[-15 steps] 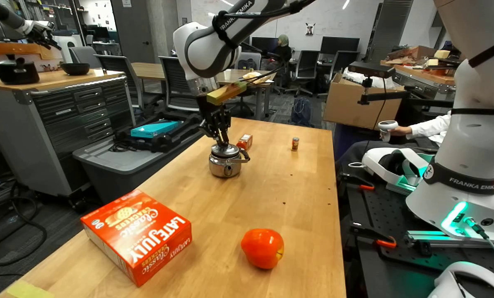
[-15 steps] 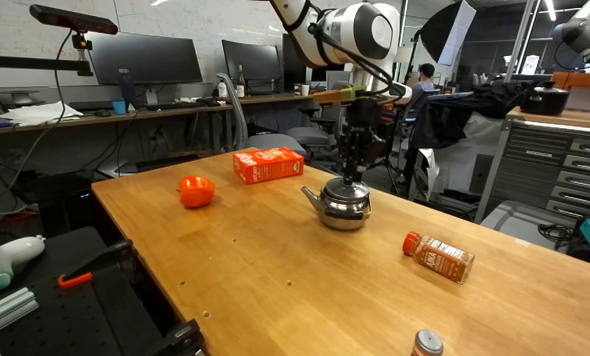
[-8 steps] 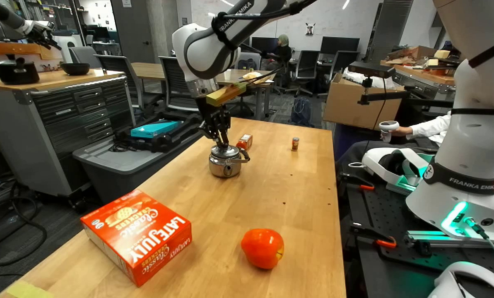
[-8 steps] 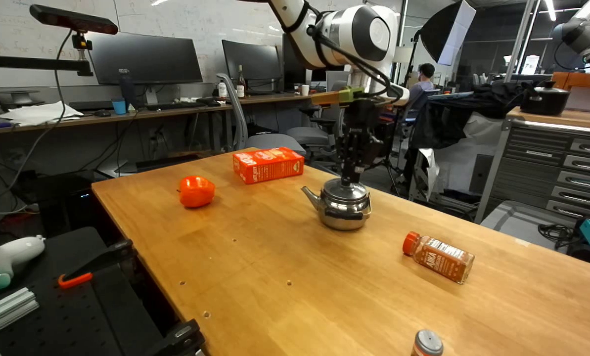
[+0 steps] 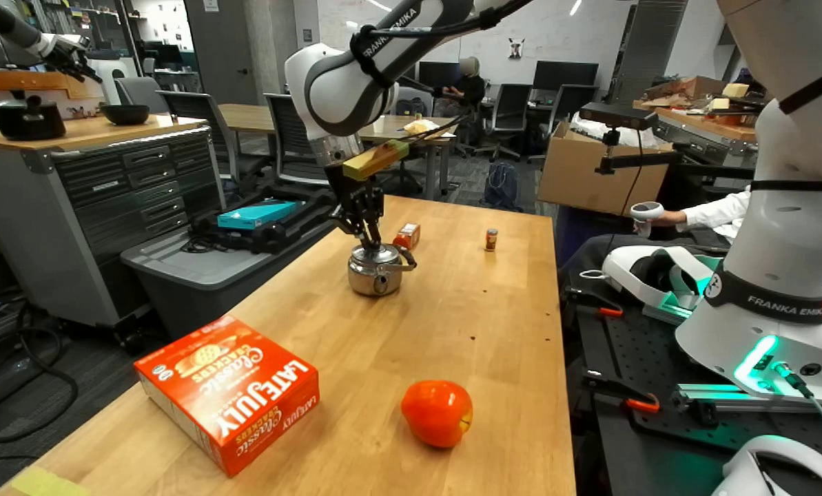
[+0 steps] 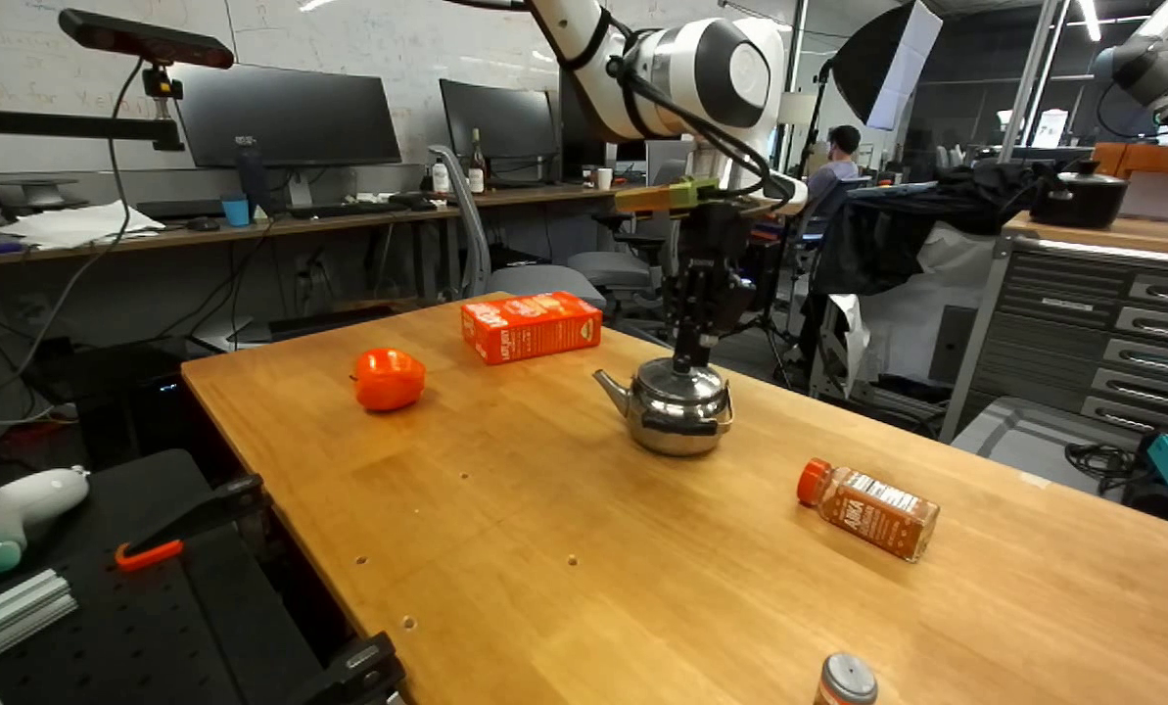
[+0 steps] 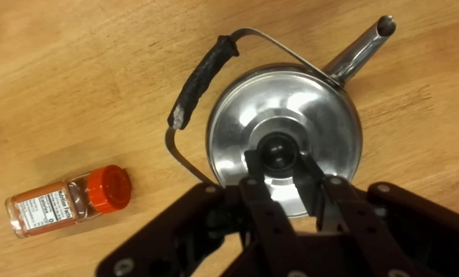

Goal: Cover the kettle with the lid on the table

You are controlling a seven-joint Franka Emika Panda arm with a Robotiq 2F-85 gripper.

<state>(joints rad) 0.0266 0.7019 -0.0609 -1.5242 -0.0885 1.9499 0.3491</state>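
Observation:
The shiny silver kettle [image 5: 375, 281] stands upright on the wooden table in both exterior views, its spout [image 7: 358, 54] and folded-down handle [image 7: 202, 80] plain in the wrist view. Over its opening lies the round silver lid [image 7: 325, 127], level and apparently seated on the rim [image 6: 679, 382]. My gripper [image 7: 278, 156] points down from above, its two fingers on either side of the lid's black knob [image 7: 277, 151] and shut on it. The kettle's mouth is hidden beneath the lid.
A spice jar with a red cap [image 6: 867, 509] lies near the kettle on the handle side. A small jar [image 5: 491, 240] stands farther off. Toward the opposite end are a red cracker box [image 5: 228, 393] and an orange-red ball-like fruit [image 5: 438, 413].
My gripper has come down slightly with the lid, which now sits lower on the kettle. The kettle has shifted a tiny bit. The grip on the knob looks the same.

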